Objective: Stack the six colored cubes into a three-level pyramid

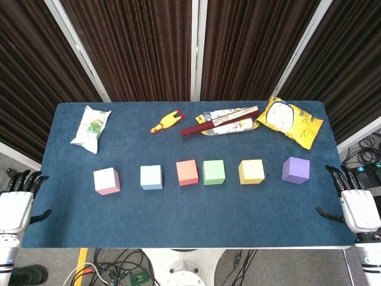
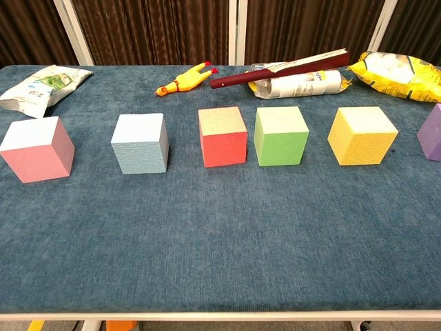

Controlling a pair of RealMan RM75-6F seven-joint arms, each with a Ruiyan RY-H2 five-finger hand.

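Six cubes stand in a row on the blue table (image 1: 190, 220): pink (image 1: 106, 180) (image 2: 38, 149), light blue (image 1: 151, 177) (image 2: 140, 143), red (image 1: 187, 172) (image 2: 222, 136), green (image 1: 214, 172) (image 2: 280, 136), yellow (image 1: 251, 171) (image 2: 362, 135), purple (image 1: 295, 170) (image 2: 432, 132). None touches another. My left hand (image 1: 16, 202) hangs off the table's left edge, fingers apart, holding nothing. My right hand (image 1: 354, 201) sits off the right edge, fingers spread and empty. The chest view shows neither hand.
Along the far edge lie a white-green packet (image 1: 91, 127) (image 2: 38, 84), a yellow rubber chicken (image 1: 166, 121) (image 2: 182, 80), a dark red folding fan on a plastic packet, and a yellow snack bag (image 1: 290, 121) (image 2: 396, 71). Cables lie on the floor below.
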